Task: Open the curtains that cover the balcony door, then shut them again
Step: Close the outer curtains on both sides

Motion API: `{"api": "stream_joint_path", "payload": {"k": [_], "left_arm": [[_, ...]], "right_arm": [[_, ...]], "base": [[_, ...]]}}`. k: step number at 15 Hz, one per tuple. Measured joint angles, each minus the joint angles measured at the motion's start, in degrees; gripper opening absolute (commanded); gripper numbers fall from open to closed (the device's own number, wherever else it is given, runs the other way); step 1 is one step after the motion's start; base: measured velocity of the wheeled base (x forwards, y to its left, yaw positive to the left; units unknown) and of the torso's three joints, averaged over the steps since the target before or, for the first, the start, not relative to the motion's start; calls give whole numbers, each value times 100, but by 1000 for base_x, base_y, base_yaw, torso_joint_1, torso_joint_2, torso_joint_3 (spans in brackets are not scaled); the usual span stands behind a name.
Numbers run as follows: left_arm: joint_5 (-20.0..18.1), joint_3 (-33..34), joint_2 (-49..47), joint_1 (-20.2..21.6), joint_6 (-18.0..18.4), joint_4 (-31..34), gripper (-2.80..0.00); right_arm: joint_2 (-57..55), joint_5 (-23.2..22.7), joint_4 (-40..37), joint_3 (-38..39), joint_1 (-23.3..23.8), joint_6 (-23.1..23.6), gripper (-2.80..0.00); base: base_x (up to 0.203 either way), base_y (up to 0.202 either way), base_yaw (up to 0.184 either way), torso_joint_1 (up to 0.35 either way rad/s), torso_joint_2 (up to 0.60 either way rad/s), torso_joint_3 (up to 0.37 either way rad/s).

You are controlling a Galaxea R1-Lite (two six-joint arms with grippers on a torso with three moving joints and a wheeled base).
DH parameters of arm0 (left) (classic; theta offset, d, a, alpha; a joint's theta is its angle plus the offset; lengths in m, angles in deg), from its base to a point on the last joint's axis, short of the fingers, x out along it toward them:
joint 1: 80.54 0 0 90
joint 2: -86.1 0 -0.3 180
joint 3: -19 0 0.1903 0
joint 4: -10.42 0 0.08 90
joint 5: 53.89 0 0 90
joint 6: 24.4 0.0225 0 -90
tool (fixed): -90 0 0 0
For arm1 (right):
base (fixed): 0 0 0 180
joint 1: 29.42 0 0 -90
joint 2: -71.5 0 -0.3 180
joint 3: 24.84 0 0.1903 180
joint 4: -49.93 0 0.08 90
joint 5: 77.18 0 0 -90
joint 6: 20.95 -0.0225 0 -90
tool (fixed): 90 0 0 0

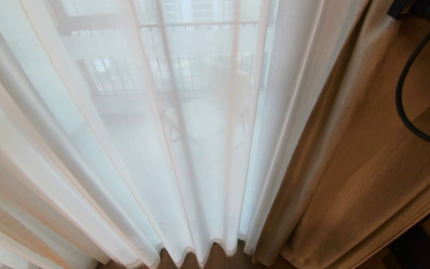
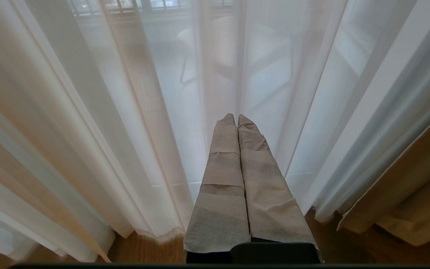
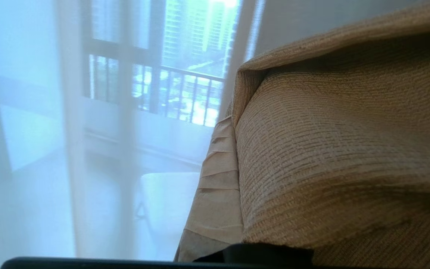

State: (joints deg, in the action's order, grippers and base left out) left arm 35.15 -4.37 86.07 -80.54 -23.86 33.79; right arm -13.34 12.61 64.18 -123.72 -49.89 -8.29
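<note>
The curtains fill the head view: a sheer white layer (image 1: pixel 185 149) hangs shut across the middle and left, and the heavy beige drape (image 1: pixel 357 157) hangs at the right. Through the sheer the balcony door (image 1: pixel 200 41) shows only dimly, with a pale band across its glass. My left gripper (image 2: pixel 236 116) is low near the floor, shut and empty, its taped fingers pointing at the sheer layer (image 2: pixel 144 112). My right gripper (image 3: pixel 231 121) is shut against the beige drape (image 3: pixel 330 157). The woven cloth lies over one finger and hides it; the other taped finger (image 3: pixel 218 179) shows beside it.
A black cable (image 1: pixel 401 93) loops at the upper right by a dark part of my right arm (image 1: pixel 420 7). Wooden floor (image 1: pixel 218 259) shows under the hems. Beyond the glass stand a white chair (image 1: pixel 196 119) and a railing (image 1: pixel 200 25).
</note>
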Motion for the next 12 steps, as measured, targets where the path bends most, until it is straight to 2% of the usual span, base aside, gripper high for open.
{"api": "stream_joint_path", "payload": {"k": [2, 5, 12], "left_arm": [[0, 0, 0, 0, -2, 0, -280], [-2, 0, 0, 0, -2, 0, -280], [0, 0, 0, 0, -1, 0, -280]], "right_arm": [[-131, 159, -2, -116, -389, 121, -280], [-419, 665, -35, -474, -983, 293, -280], [-1192, 1152, -5, -1189, -2127, 804, -280]], "base": [[0, 0, 0, 0, 0, 0], [0, 0, 0, 0, 0, 0], [0, 0, 0, 0, 0, 0]]}}
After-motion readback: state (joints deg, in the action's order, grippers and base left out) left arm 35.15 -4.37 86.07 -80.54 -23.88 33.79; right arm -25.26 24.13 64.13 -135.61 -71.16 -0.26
